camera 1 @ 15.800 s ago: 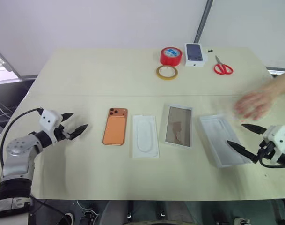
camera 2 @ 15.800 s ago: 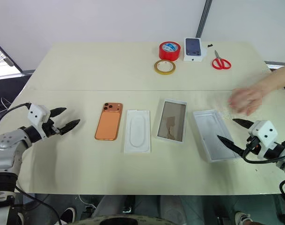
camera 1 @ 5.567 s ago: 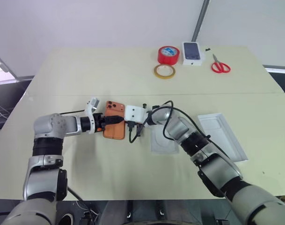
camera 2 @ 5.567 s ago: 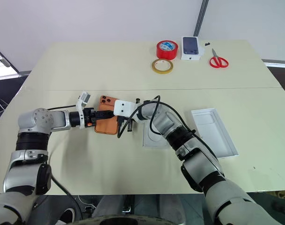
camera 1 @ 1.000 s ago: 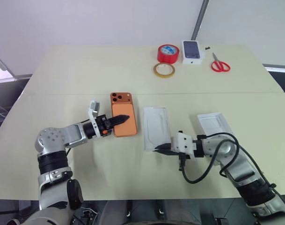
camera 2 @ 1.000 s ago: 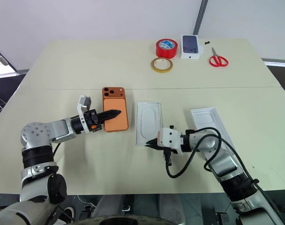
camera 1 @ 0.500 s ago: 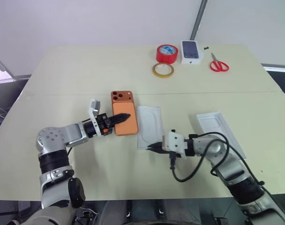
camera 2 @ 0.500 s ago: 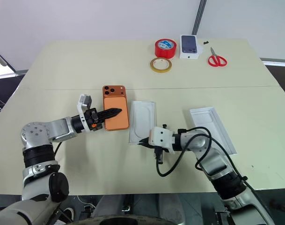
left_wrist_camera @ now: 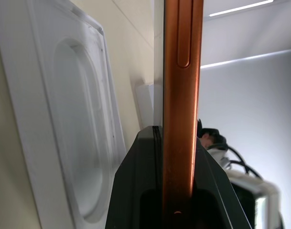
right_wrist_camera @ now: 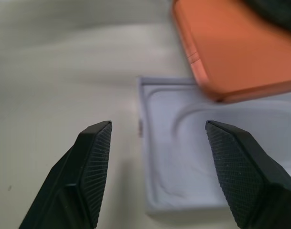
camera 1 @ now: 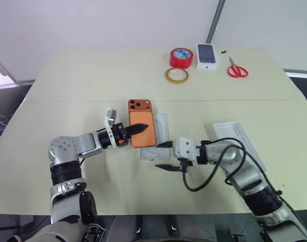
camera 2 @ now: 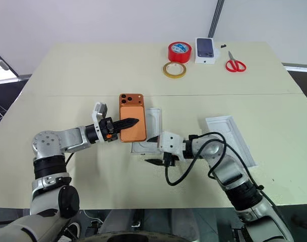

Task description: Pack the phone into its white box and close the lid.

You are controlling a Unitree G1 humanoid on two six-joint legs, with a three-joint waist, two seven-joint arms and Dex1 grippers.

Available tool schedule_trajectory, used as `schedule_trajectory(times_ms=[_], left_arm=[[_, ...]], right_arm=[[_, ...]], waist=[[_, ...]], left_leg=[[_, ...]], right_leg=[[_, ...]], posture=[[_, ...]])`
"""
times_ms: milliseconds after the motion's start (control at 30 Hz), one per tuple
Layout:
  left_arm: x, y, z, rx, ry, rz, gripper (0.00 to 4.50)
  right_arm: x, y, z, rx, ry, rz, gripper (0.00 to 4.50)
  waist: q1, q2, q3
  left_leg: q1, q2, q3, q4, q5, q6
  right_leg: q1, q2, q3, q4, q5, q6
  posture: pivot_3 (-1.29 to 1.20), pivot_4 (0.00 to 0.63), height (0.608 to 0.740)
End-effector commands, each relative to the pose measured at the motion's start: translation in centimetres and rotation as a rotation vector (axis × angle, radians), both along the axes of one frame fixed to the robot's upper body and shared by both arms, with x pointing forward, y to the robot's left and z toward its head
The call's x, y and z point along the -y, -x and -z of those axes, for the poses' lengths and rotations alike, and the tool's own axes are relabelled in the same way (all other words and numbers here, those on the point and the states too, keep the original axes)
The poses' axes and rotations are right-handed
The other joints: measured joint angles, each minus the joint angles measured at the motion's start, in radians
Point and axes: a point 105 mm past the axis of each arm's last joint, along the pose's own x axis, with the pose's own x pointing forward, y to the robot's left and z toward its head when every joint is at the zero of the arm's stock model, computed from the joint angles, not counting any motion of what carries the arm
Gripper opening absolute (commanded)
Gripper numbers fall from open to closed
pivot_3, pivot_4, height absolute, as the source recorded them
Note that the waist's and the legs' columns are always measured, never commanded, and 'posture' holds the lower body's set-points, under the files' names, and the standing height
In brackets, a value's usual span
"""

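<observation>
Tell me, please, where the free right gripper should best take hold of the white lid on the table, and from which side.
Probably at one long rim. The lid lies flat, hollow side up, apart from the other things, so its thin raised rim is what two fingers can pinch. The right gripper, now open at the white box, could come from above onto the nearer long edge.

Pale beige bench (camera 1: 82, 80). White box (camera 1: 160, 132) lies near centre; lid (camera 1: 239, 141) at 3 o'clock from it, well apart. Toward 12 o'clock: tan tape ring (camera 1: 177, 76) touching red tape roll (camera 1: 181, 58), small box (camera 1: 207, 54) with phone picture, red scissors (camera 1: 238, 69).
</observation>
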Motion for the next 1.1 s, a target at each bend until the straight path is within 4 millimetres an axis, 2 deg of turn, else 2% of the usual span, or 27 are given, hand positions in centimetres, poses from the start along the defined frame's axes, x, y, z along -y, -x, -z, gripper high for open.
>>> schedule_trajectory(times_ms=[33,133,167,200,367,533,767,867,1100], left_arm=[[1.0,0.3,-1.0,0.053,0.01,0.041,0.0],[1.3,0.5,-0.4,0.036,-0.003,0.057,0.0],[1.3,0.4,-0.3,0.033,-0.01,0.055,0.97],[1.2,0.4,-0.3,0.034,-0.013,0.053,1.25],[1.3,0.2,-0.2,0.039,-0.057,0.07,3.6],[1.8,1.3,0.5,0.08,-0.22,0.167,3.6],[2.3,0.2,-2.1,0.165,-0.217,0.152,3.6],[2.7,0.6,-2.2,0.203,-0.275,0.181,3.6],[0.7,0.8,-2.7,0.235,-0.34,0.175,3.6]], right_arm=[[2.2,0.1,-1.3,0.007,-0.005,0.043,3.39],[4.3,-0.5,-1.1,0.012,0.037,0.106,3.39],[4.9,-0.7,-1.1,0.018,0.045,0.122,3.43],[5.2,-0.8,-1.2,0.022,0.047,0.133,3.43],[4.9,-1.3,-1.5,0.038,0.033,0.149,3.43],[3.9,-1.8,-1.6,0.046,0.0,0.15,3.43],[3.1,-2.1,-1.2,0.054,-0.012,0.143,3.43],[2.8,-2.4,-1.1,0.063,-0.015,0.14,3.43],[3.1,-2.8,-1.2,0.08,-0.016,0.155,3.43]], waist=[[0.002,0.0,0.0],[0.004,0.0,0.0],[0.003,0.0,0.0],[0.001,0.0,0.0],[0.001,0.0,0.0],[0.001,0.0,0.0],[0.002,0.0,0.0],[0.002,0.0,0.0],[-0.001,0.0,0.0]], left_leg=[[0.0,0.0,0.0,0.0,0.0,0.0],[0.0,0.0,0.0,0.0,0.0,0.001],[-0.001,0.0,0.0,0.0,0.0,0.001],[-0.001,0.0,0.0,0.0,0.0,0.001],[0.0,0.001,0.0,0.0,0.0,0.0],[0.0,0.0,0.0,0.0,0.0,0.0],[0.0,0.0,0.0,0.0,0.0,0.0],[0.0,0.0,0.0,0.0,0.0,0.0],[0.0,0.0,0.0,0.0,0.0,0.0]], right_leg=[[0.0,0.0,0.0,0.0,0.0,0.0],[0.0,0.0,0.0,-0.001,0.0,0.0],[0.0,0.0,0.0,-0.001,0.0,0.0],[0.0,0.0,0.0,-0.001,0.0,0.0],[0.0,0.0,0.0,0.0,0.0,0.0],[0.0,0.0,0.0,0.0,0.0,0.0],[0.0,0.0,0.0,0.0,0.0,0.0],[0.0,0.0,0.0,0.0,0.0,0.0],[0.0,0.0,0.0,0.0,0.0,0.0]], posture=[[0.0,0.15,0.74],[0.0,0.15,0.74],[0.0,0.15,0.74],[0.0,0.15,0.74],[0.0,0.15,0.74],[0.0,0.15,0.74],[0.0,0.15,0.74],[0.0,0.15,0.74],[0.0,0.15,0.74]])
